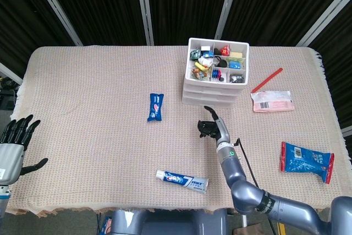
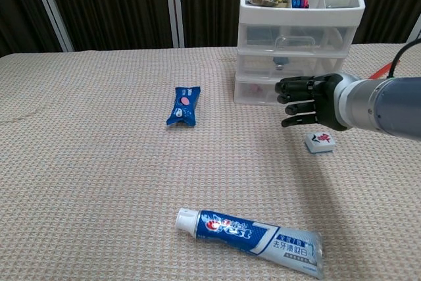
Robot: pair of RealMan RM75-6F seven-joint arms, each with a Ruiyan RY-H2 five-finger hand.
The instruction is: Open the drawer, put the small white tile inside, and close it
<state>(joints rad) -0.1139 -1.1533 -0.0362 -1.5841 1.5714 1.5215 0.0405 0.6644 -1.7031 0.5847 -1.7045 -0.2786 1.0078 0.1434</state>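
The white drawer unit (image 1: pixel 215 72) (image 2: pixel 299 37) stands at the back of the table with its three drawers closed and an open tray of small items on top. The small white tile (image 2: pixel 320 142) lies on the cloth in front of it; in the head view my right arm hides it. My right hand (image 1: pixel 213 126) (image 2: pixel 306 100) hovers in front of the lowest drawer, just above and left of the tile, fingers pointing left and holding nothing. My left hand (image 1: pixel 14 147) rests open at the table's left edge.
A blue packet (image 1: pixel 155 106) (image 2: pixel 183 104) lies left of the drawers. A toothpaste tube (image 1: pixel 182 180) (image 2: pixel 253 232) lies near the front edge. On the right are a pink-white packet (image 1: pixel 271 101), a red stick (image 1: pixel 267 80) and a blue snack bag (image 1: pixel 308 160).
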